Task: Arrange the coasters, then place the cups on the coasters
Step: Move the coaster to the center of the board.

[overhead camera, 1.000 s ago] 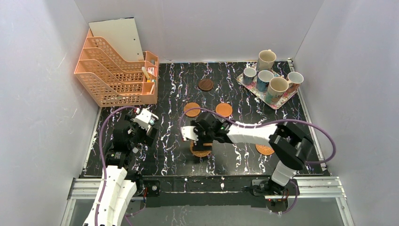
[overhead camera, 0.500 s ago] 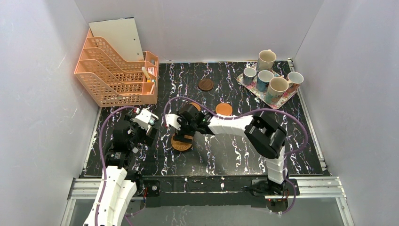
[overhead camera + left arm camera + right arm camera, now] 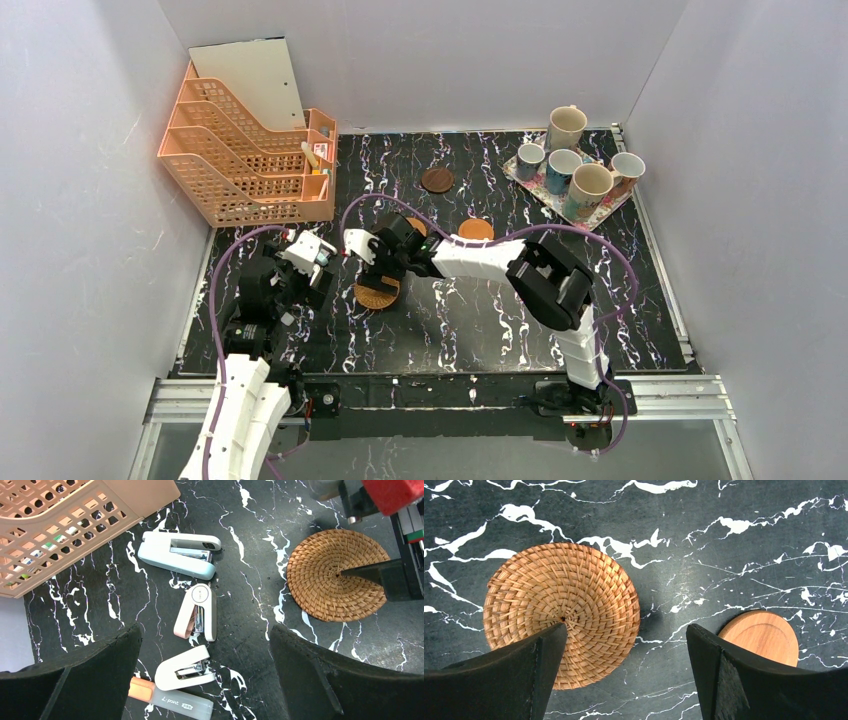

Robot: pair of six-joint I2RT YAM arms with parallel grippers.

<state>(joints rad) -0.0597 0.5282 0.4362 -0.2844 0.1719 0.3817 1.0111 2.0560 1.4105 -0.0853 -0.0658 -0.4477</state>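
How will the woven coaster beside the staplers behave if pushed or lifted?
The woven coaster looks thin and flat: probably light, likely to slide rather than roll. Its coarse weave should make it less slippery. Lying flat on the table, its edge may be hard to pinch.

Marker pen (image 3: 170, 700), orange-capped, on the table beside the staplers: printed "point", leading letter unclear. Nothing else legible.

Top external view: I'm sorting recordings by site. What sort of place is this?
Probably a lab robot test cell: plain white walls box in a marbled tabletop, arms are bolted to a metal rail, and mugs stand on a tray.
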